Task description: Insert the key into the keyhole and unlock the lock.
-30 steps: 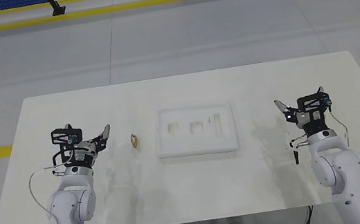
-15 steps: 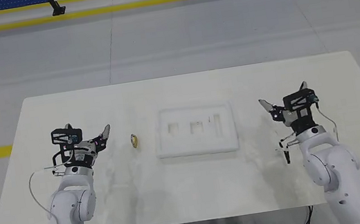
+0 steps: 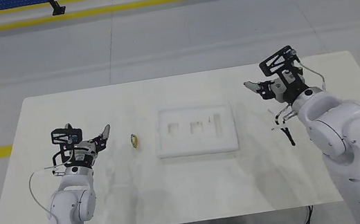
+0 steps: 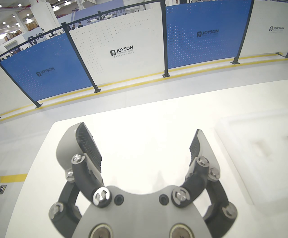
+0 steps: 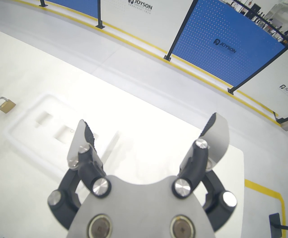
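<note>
A small brass padlock [image 3: 134, 141] lies on the white table between my left gripper and the white foam tray [image 3: 197, 144]. It also appears in the right wrist view as the padlock [image 5: 6, 105], beside the foam tray [image 5: 22, 135]. The tray has a few shallow recesses, and a tiny thin item [image 3: 209, 117] in one of them is too small to identify. My left gripper [image 3: 88, 133] rests left of the padlock, open and empty [image 4: 139, 133]. Right of the tray, toward the far side, my right gripper [image 3: 269, 77] is raised, open and empty [image 5: 148, 120].
The table [image 3: 198, 186] is wide and white, with bare surface in front of the tray and at both ends. A corner of the foam tray [image 4: 247, 146] lies off to the side of my left gripper. Fence panels stand on the floor beyond the far edge.
My right arm has lifted and swung from the front right of the table toward the far side and closer to the tray. The left arm, padlock and tray have not moved.
</note>
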